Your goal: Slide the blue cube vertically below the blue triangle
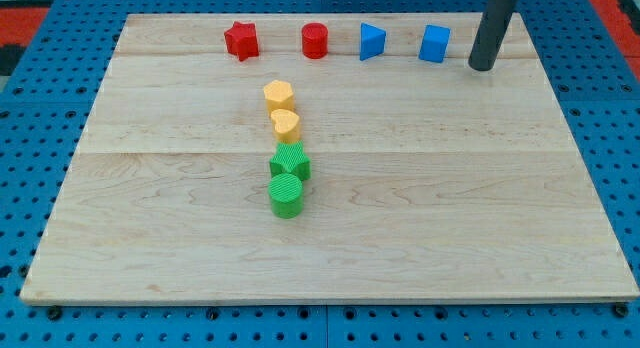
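Near the far edge of the bench, toward the right, stood the blue cube, and the blue triangle was just beside it on the left. My tip rested close to the right of the cube, not touching it. No fingers existed on this rod, so I cannot tell any state for them. The cube looked light, stiff and easy to slide; I judged its far face was the place to push.

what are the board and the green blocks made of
Board: looks like pale wood, matte, with visible grain and plank seams. Green cylinder and green star: probably plastic, perhaps 3D-printed, judging by the fine ridged lines on their tops.
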Robot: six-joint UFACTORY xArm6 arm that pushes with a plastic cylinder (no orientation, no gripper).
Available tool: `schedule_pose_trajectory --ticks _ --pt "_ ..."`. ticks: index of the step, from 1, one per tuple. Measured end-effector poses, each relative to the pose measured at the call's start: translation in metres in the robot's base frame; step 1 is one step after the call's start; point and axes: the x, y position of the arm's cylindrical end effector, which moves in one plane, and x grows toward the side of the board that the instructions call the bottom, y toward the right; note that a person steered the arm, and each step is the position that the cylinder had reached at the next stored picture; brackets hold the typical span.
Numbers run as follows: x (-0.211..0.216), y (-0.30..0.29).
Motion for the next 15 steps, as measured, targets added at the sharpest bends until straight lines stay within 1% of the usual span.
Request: schedule_pose_trajectory --ticks 5,6,11,12,13,14,15 --pt "0.002 0.004" --pt "0.027 0.004" --pt "0.035 0.0" --pt "0.054 0.0" --pt "0.032 0.033" --pt "-0.014 0.091" --pt "-0.069 0.072"
